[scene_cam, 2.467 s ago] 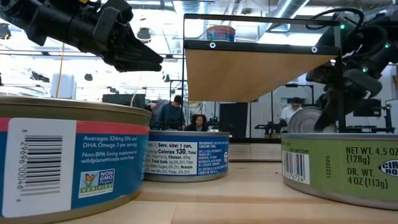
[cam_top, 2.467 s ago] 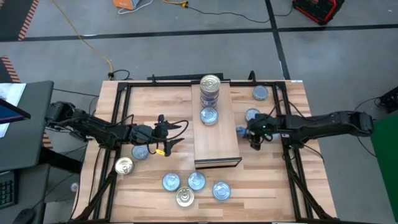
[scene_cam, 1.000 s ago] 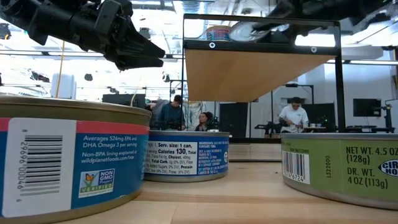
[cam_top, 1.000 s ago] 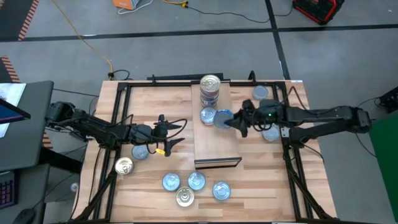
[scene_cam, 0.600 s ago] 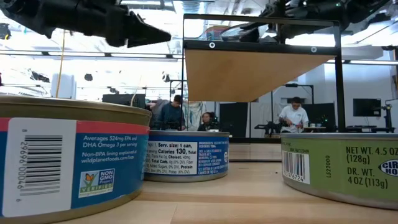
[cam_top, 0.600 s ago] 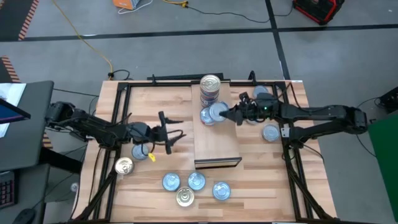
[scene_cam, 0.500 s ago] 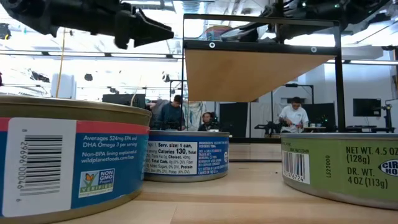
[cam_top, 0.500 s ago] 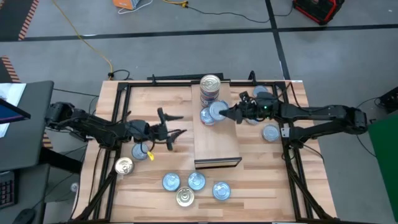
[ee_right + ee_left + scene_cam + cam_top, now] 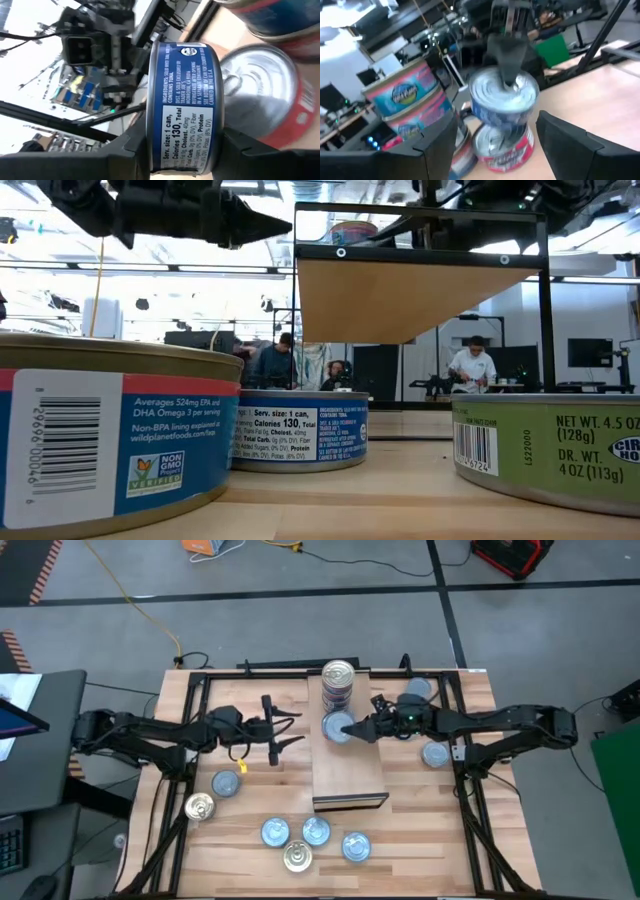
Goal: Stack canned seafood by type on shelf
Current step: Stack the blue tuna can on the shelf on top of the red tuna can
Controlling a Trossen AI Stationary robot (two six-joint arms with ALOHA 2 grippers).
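My right fingers (image 9: 350, 728), carrying a blue tin (image 9: 182, 107), have reached the shelf (image 9: 349, 775) stack; left fingers (image 9: 275, 730) released.

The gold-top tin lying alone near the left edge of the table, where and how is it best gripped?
Grip the gold-top tin across its round side wall, coming straight down from above. It lies flat, top up, apart from the blue-top tin beside it, so the jaws likely fit on either side. The left gripper, open and empty, is the nearer one.
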